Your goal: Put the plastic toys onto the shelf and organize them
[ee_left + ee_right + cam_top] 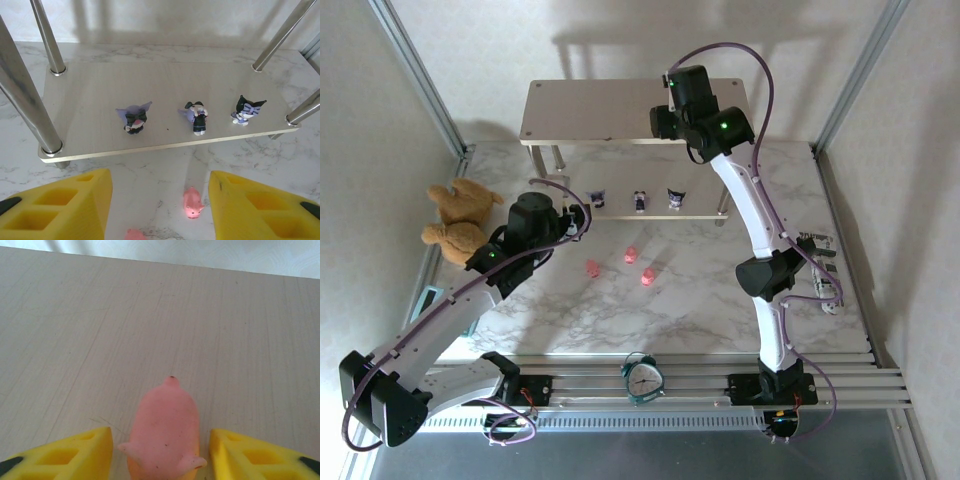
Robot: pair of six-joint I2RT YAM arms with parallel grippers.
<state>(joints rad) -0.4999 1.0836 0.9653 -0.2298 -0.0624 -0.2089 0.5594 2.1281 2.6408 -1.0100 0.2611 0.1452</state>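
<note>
The shelf's top board carries a pink pig, lying with its tail pointing away. My right gripper hovers open around it, with a narrow gap showing on each side. Three purple-and-white figurines stand in a row on the lower board. Three more pink pigs lie on the marble table in front of the shelf. My left gripper is open above the table, one pig nearer its right finger and another at the bottom edge.
A brown teddy bear lies at the table's left edge. A teal alarm clock stands at the near edge between the arm bases. Silver shelf legs rise around the lower board.
</note>
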